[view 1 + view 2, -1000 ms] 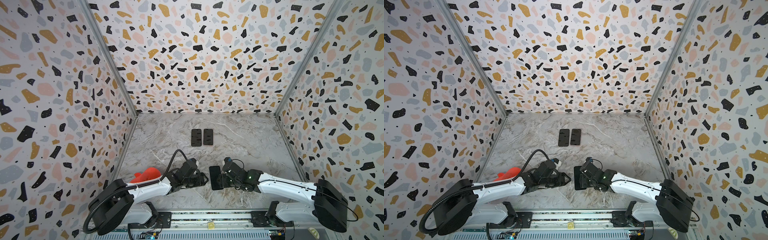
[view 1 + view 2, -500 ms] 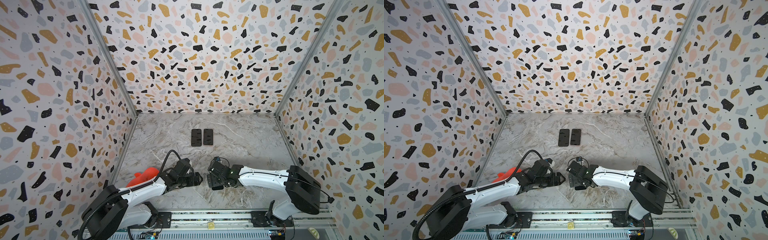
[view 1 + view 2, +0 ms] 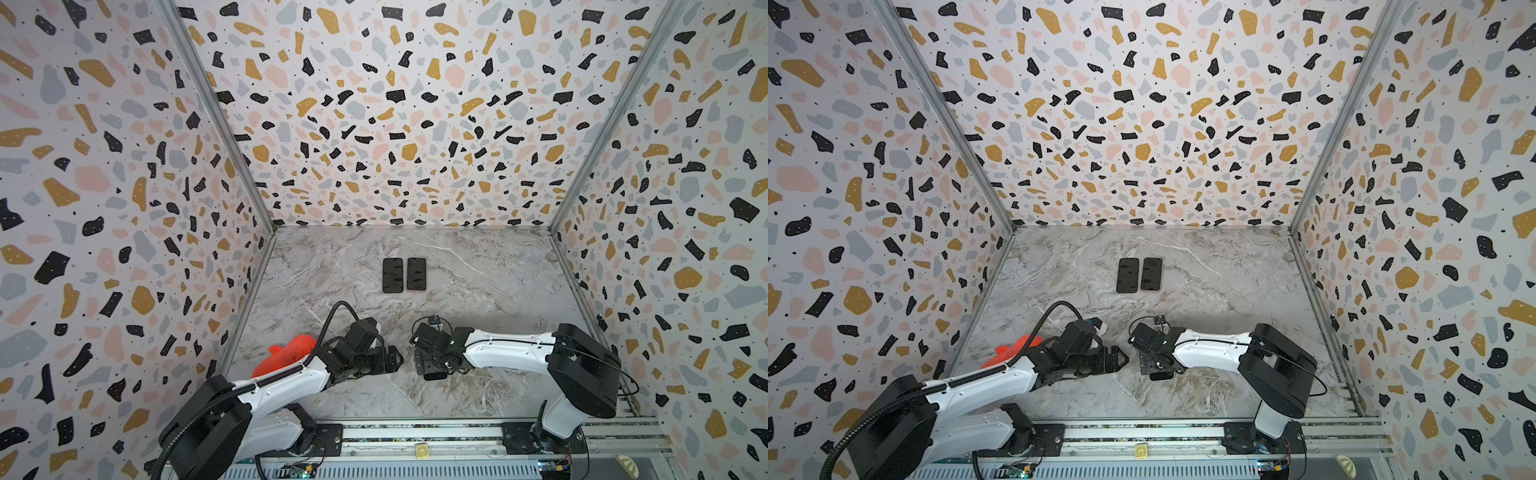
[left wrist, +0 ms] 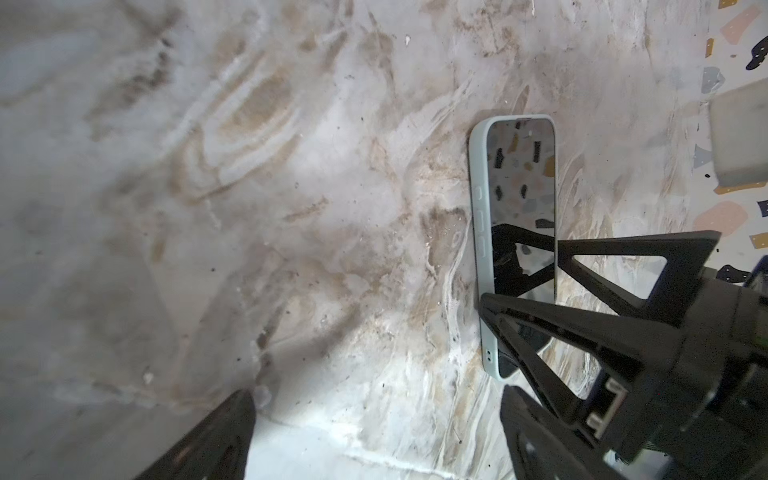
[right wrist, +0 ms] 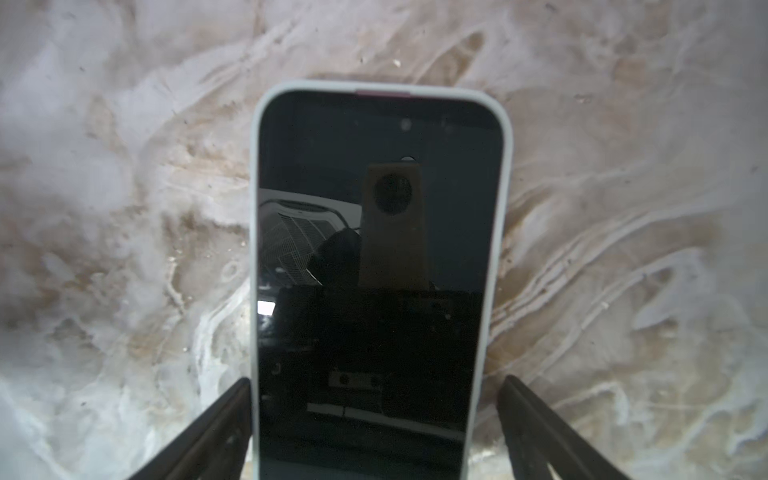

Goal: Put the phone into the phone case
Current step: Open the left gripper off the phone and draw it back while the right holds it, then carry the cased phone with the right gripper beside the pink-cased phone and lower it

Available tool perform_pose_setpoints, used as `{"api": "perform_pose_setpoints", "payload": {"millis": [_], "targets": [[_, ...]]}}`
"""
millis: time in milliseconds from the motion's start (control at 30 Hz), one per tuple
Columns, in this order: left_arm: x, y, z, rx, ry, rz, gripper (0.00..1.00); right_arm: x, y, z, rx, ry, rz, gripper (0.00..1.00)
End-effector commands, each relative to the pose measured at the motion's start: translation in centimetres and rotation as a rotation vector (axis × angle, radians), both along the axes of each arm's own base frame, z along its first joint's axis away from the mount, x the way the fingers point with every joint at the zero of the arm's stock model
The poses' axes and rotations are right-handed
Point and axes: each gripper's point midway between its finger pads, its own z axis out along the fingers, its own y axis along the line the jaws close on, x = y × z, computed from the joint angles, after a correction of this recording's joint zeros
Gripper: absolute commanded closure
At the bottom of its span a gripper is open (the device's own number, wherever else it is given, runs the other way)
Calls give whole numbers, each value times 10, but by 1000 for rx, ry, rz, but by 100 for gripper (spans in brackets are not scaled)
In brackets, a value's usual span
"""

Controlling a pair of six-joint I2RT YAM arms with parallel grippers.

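Observation:
The phone (image 5: 374,232), black screen up, lies flat on the marble table inside a pale phone case (image 5: 496,232) that rims it all round. My right gripper (image 5: 377,386) is open and straddles its near end, one finger (image 5: 232,411) against the case edge, the other (image 5: 528,411) a little apart. In both top views only the phone's end (image 3: 435,375) (image 3: 1161,375) shows under the right gripper (image 3: 432,365) (image 3: 1156,365). My left gripper (image 4: 376,395) (image 3: 397,359) (image 3: 1121,360) is open and empty, just left of the phone (image 4: 523,199).
Two dark phone-shaped slabs (image 3: 392,275) (image 3: 416,273) lie side by side at the table's middle. A red object (image 3: 286,353) sits by the left wall behind the left arm. Terrazzo walls close three sides; a rail (image 3: 415,432) runs along the front.
Both grippers have opened wide. The right arm's elbow has swung back and its wrist now hangs over the phone. The left gripper stays just left of the phone.

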Motion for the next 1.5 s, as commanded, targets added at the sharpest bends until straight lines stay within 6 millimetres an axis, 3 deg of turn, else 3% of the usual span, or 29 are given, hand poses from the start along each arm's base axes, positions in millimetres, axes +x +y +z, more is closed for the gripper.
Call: {"api": "perform_pose_setpoints", "payload": {"millis": [0,300,567,733,867,1000,1200,1467], "targets": [[-3,3,-1,-8,-7,-8,7,-2,-4,-5,-36,22,-16,11],[-2,4,-2,-11,-8,5,7,-1,-7,-5,-40,24,-31,23],[7,2,6,-1,-32,-1,7,26,-15,27,31,-40,-66,30],[25,-6,17,17,-59,-18,7,67,-36,47,37,-99,-110,32],[43,-12,27,37,-86,-26,7,118,-52,62,43,-150,-149,33],[59,-18,32,45,-98,-30,8,168,-55,69,48,-177,-163,34],[75,-21,32,68,-94,-36,8,223,-48,59,48,-166,-163,35],[84,-19,22,85,-71,-35,8,267,-47,40,31,-146,-173,36]]}}
